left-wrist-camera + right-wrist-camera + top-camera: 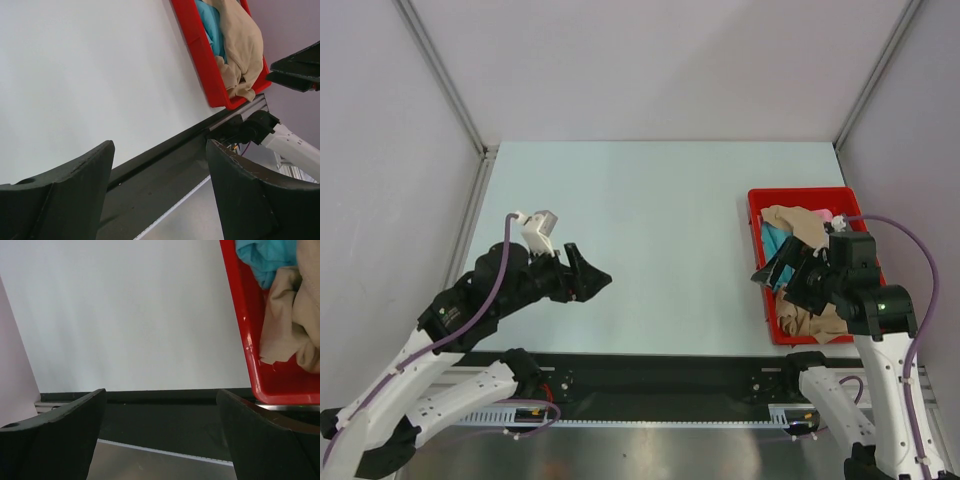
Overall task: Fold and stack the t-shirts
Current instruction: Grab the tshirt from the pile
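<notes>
Several crumpled t-shirts lie in a red bin (758, 235) at the right: a tan one (795, 222), a teal one (775, 240), a bit of pink (826, 215), and more tan cloth (812, 322) at the near end. My right gripper (772, 272) is open and empty, hovering over the bin's left rim. My left gripper (590, 268) is open and empty above the bare table, far left of the bin. The left wrist view shows the bin (200, 55) with teal (212, 25) and tan (242, 45) cloth. The right wrist view shows the bin wall (245, 330), teal (260, 257) and tan (287, 320) cloth.
The pale table (660, 220) is bounded by grey walls at the back and sides. A black rail (660, 370) runs along the near edge between the arm bases. The right arm's wrist (865, 290) covers the middle of the bin.
</notes>
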{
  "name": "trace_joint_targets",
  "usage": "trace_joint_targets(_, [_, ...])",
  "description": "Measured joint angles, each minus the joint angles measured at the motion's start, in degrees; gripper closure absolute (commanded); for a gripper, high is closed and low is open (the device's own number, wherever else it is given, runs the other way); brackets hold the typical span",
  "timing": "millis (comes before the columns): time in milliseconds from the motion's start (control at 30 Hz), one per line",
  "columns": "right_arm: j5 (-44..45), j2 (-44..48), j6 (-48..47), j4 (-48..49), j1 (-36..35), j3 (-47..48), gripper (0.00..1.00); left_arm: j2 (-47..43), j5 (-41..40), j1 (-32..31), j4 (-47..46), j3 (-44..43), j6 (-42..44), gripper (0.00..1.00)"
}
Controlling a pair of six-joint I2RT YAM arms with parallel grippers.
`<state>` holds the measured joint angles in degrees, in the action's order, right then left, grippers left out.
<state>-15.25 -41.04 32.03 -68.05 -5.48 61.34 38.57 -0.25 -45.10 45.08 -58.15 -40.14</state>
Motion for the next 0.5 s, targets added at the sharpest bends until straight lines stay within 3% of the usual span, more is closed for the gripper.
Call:
trace_joint_targets(167, [3.08, -5.29, 0.98, -0.31, 0.04, 2.78, 0.08, 1.16, 0.13, 0.00, -0.09, 0.00, 1.42, 0.20])
trace_joint_targets(267, [5.07, -11.67, 1.31, 2.60, 0.66, 4.76, 0.30, 1.49, 0.92, 0.00, -0.52, 0.00, 2.73, 0.20])
trace_joint_targets(400, [8.83, -21.53, 1.62, 7.34, 5.70, 6.97, 0.46, 1.33, 2.45, -0.02, -1.92, 0.74, 4.31, 0.20])
trace_joint_targets(500, [12.52, -27.19, 1.40, 9.97, 10.95, 8.04, 0.40, 1.31, 3.58, 0.00, -2.62, 1.75, 6.19, 0.19])
